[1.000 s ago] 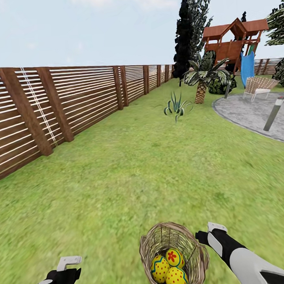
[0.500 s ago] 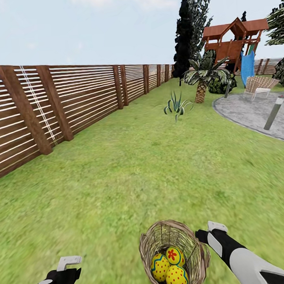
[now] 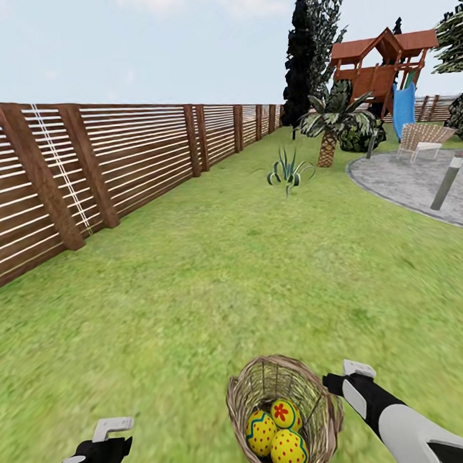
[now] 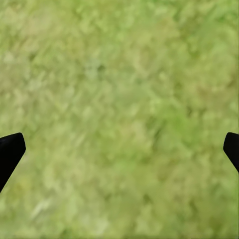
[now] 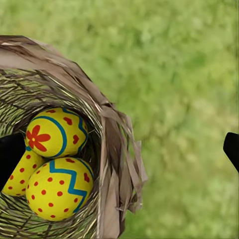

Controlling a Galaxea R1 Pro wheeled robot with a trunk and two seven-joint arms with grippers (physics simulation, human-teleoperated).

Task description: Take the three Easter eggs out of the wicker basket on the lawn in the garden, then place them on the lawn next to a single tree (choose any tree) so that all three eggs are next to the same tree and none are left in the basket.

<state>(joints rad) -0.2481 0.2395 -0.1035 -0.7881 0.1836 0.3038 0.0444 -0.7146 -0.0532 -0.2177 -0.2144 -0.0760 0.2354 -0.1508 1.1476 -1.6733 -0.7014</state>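
Note:
The brown wicker basket (image 3: 318, 418) stands on the lawn (image 3: 215, 294) just in front of me, with three yellow Easter eggs inside. One egg has blue zigzags (image 3: 260, 432), one a red flower (image 3: 286, 414), one red dots (image 3: 289, 453). My right gripper (image 3: 337, 382) hovers open beside the basket's right rim. In the right wrist view the basket (image 5: 112, 149) and its eggs (image 5: 59, 189) lie under the open right gripper (image 5: 119, 149), one finger over the basket and the other over grass. My left gripper (image 3: 110, 437) is open over bare grass to the basket's left (image 4: 119, 149).
A brown slat fence (image 3: 118, 163) runs along the left. Far ahead stand a tall dark tree (image 3: 309, 48), a palm (image 3: 326, 126), a spiky plant (image 3: 287, 173) and a wooden play tower (image 3: 379, 65). A grey paved patio (image 3: 413, 183) with a bollard (image 3: 446, 183) lies at right.
The whole view has crept slightly, so the basket sits a little higher in the picture. The right gripper has edged slightly to the right. The eggs have not moved.

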